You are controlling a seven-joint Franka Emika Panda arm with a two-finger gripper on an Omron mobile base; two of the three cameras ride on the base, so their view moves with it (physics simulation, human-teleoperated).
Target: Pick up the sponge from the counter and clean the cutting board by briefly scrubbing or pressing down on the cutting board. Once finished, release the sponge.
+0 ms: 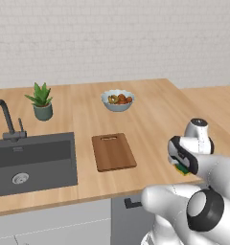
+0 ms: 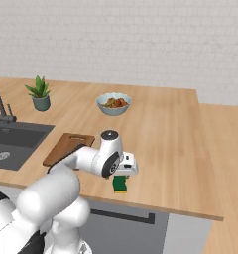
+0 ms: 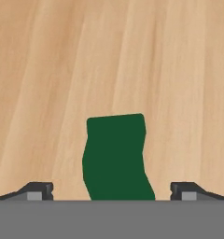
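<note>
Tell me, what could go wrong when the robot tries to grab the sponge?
1. The gripper is open with the sponge between its fingertips, but the sponge sits slightly skewed, so it might twist or slip when squeezed.
2. The sponge lies close to the counter front edge; a nudge might push it off.
3. The cutting board is away to the left, so a weak grip could drop the sponge on the way.

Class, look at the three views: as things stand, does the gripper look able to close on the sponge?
Probably yes. The gripper is open above the sponge, its fingertips standing wide to either side of the green top. Only bare counter surrounds it, so nothing blocks the way.
</note>
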